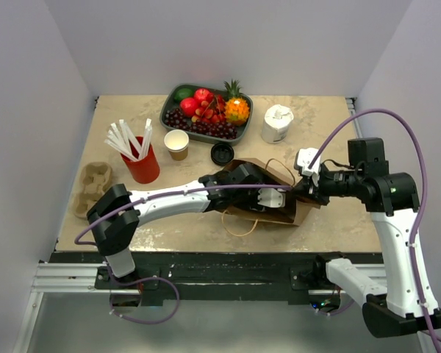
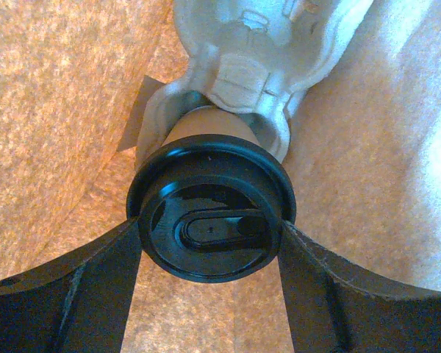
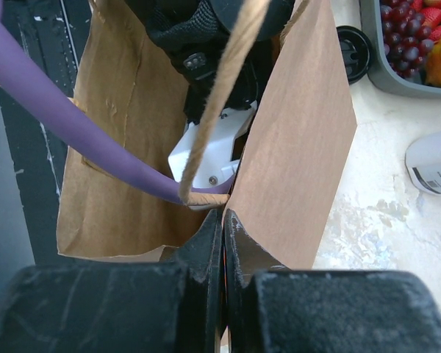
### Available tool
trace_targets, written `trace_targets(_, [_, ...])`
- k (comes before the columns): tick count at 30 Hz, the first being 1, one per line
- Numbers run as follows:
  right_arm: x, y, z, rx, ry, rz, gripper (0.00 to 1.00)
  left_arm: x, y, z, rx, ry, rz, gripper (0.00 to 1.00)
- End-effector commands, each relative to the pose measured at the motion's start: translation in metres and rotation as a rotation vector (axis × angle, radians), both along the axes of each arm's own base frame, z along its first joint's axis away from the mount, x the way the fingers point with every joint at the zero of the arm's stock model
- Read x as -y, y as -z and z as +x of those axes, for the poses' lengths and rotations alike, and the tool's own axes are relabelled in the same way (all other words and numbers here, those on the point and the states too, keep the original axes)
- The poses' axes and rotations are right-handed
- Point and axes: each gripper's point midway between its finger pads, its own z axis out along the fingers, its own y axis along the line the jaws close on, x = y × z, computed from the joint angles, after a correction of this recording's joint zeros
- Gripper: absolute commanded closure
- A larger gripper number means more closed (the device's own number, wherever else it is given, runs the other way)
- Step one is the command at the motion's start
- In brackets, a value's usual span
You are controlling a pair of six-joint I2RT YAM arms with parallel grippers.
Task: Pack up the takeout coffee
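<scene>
Reaching into the bag (image 1: 279, 215), the left gripper (image 2: 209, 239) has its fingers (image 2: 95, 287) set wide, one against each side of the coffee (image 2: 209, 213) at its black lid (image 2: 169, 176), so the jaws pinch the cup by the lid rim. The coffee is inside the bag with brown paper walls all round it, and its tapered body sits in a pale moulded holder (image 2: 257, 59) just behind the lid. The bag lies on the table (image 1: 338, 213) between the two arms. At its right end the right gripper (image 3: 224, 220) has its jaws pressed together on an edge of the paper, beside a twisted handle (image 3: 220, 95). A purple cable (image 3: 73, 132) crosses the bag's mouth, and the left gripper's white body shows in the gap. Behind the bag a spare lid (image 1: 222, 153) lies flat, near an open brown cup (image 1: 176, 143). A red cup (image 1: 143, 165) of white straws stands left of those, with a cardboard carrier (image 1: 92, 187) at the table's left edge. A dark tray (image 1: 169, 110) of fruit sits at the back, a white bottle (image 1: 277, 123) to its right.
</scene>
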Motion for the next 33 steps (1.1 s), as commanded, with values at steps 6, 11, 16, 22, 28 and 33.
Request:
trace_targets(6, [0.002,-0.011,-0.022,0.023,-0.024,-0.005,1.0,0.009,-0.059,0.018,0.046,-0.095,-0.251,1.0])
trace_targets(11, [0.0,-0.013,-0.02,0.039,-0.044,-0.003,1.0,0.015,-0.058,0.013,0.033,-0.063,-0.291,1.0])
trace_targets(16, [0.002,-0.01,-0.02,0.069,-0.063,-0.03,1.0,0.015,-0.054,0.016,0.039,-0.082,-0.302,1.0])
trace_targets(22, [0.0,-0.01,-0.02,0.059,-0.068,-0.029,1.0,0.015,-0.055,0.018,0.046,-0.101,-0.329,1.0])
trace_targets(28, [0.001,-0.005,-0.022,0.035,-0.059,-0.029,1.0,0.018,-0.046,0.024,0.056,-0.11,-0.302,1.0])
trace_targets(33, [0.002,-0.004,-0.023,0.029,-0.047,-0.034,1.0,0.026,-0.033,0.03,0.042,-0.117,-0.267,1.0])
